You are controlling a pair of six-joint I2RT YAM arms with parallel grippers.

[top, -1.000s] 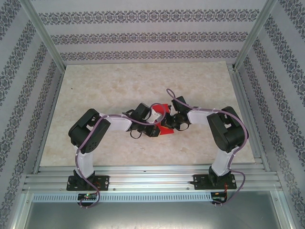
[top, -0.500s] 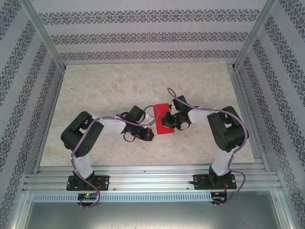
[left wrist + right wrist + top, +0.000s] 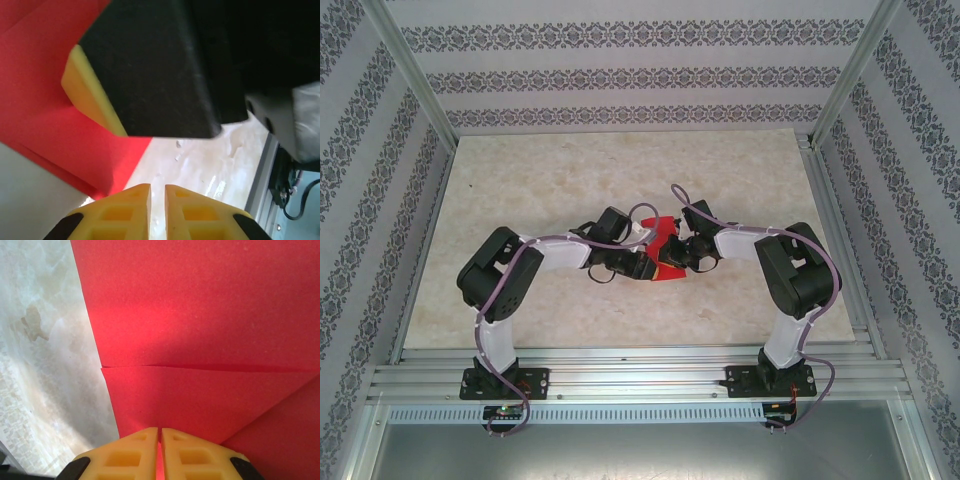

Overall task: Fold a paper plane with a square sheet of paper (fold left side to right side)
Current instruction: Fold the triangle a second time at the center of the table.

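Observation:
The sheet of paper (image 3: 666,263), bright red and partly folded, lies at the table's middle between my two grippers. In the right wrist view the sheet of paper (image 3: 200,315) shows a crease line across it and a slanted flap at the lower right. My right gripper (image 3: 684,254) (image 3: 160,430) is slightly open, its tips resting on the paper's top. My left gripper (image 3: 646,268) (image 3: 157,188) sits at the paper's left edge, open by a narrow gap with only bare table between its fingers. From the left wrist, the paper (image 3: 40,100) lies left of the right gripper's black-and-yellow finger (image 3: 150,65).
The marble-patterned tabletop (image 3: 550,180) spreads around the paper. Aluminium rails (image 3: 640,375) run along the near edge, with patterned walls on three sides. The arms' purple cables (image 3: 650,215) loop above the paper.
The left arm drew back to the left, then came back to the paper's left edge, and its jaws have parted a little. The right arm has held still on the paper.

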